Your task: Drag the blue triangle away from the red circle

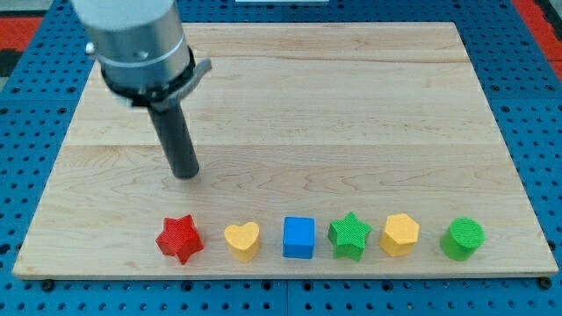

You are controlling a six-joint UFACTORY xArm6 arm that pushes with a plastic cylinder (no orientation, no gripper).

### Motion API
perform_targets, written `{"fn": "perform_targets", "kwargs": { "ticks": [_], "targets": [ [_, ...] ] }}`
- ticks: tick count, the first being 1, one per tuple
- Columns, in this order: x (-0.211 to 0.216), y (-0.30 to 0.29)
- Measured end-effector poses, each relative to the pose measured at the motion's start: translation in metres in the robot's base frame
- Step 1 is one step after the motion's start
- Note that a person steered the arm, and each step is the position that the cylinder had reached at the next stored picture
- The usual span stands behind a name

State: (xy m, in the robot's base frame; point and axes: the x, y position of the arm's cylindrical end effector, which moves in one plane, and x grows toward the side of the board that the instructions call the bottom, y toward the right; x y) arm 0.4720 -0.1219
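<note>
Blue cube (299, 237): bottom row | my tip (186, 175) apart, above red star (179, 238)

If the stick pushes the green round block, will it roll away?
Probably not. The green round block stands on its flat end on the wooden board, so it should slide rather than roll. It looks squat, so it is unlikely to tip. My tip is far from it now.

Blocks: red star (180, 239), yellow heart (242, 240), blue cube (299, 237), green star (349, 234), yellow hexagon (400, 234), green cylinder (462, 238). Bench (351, 114): pale wood grain.
</note>
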Motion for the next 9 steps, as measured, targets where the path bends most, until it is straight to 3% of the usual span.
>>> {"fn": "perform_targets", "kwargs": {
  "ticks": [5, 9],
  "targets": [
    [-0.279, 0.002],
    [-0.280, -0.055]
  ]
}}
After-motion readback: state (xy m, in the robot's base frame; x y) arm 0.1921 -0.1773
